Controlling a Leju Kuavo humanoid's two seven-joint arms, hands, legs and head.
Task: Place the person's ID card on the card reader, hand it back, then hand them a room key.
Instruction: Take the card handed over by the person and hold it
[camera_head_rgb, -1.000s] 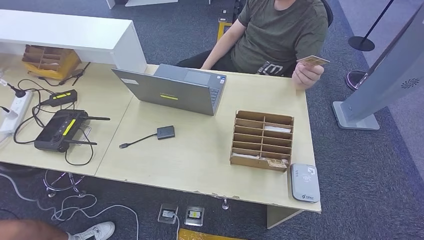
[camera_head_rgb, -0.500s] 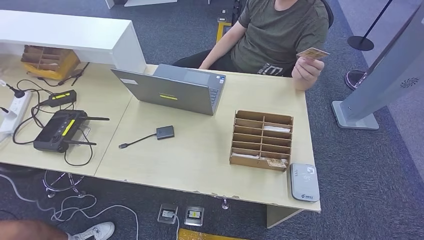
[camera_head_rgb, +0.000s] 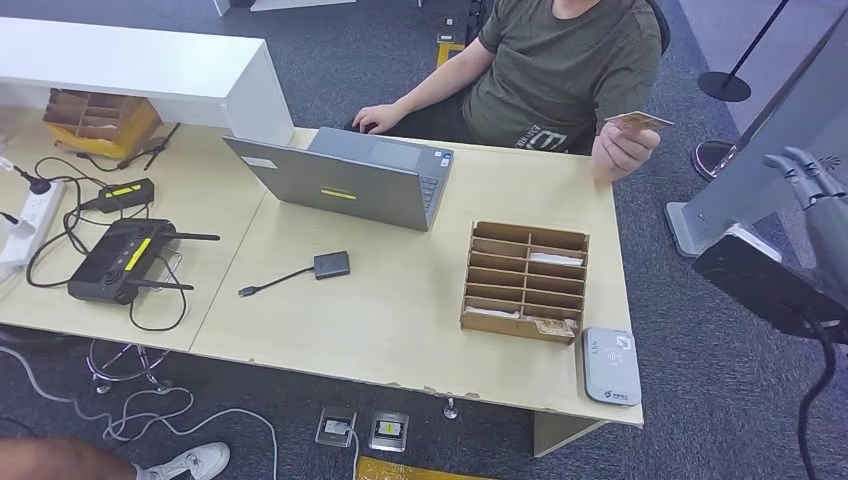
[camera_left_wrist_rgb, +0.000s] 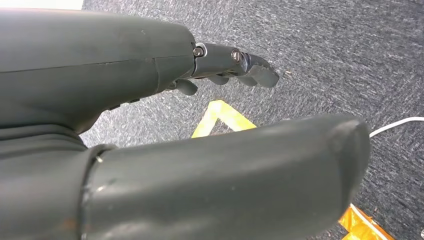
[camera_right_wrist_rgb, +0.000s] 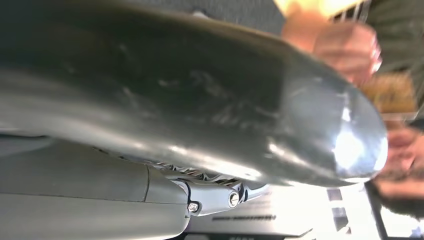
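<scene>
- The worktop carries a grey laptop, a wooden sorter box and, at the near right corner, the card reader, which lies bare.
- A person sits at the far side and holds the ID card up past the far right corner of the worktop, pinched in one hand.
- The right robot hand is raised to the right of the worktop, well apart from the card, fingers apart and holding nothing.
- The left robot hand hangs over carpet, fingers loosely extended, empty.
- Risk, as I judge it: the card is thin and held at one end, so a reach arriving at the wrong angle could knock it loose or close on the person's fingers.
- A pale card shows in one slot of the sorter box; whether it is the room key I cannot tell.
</scene>
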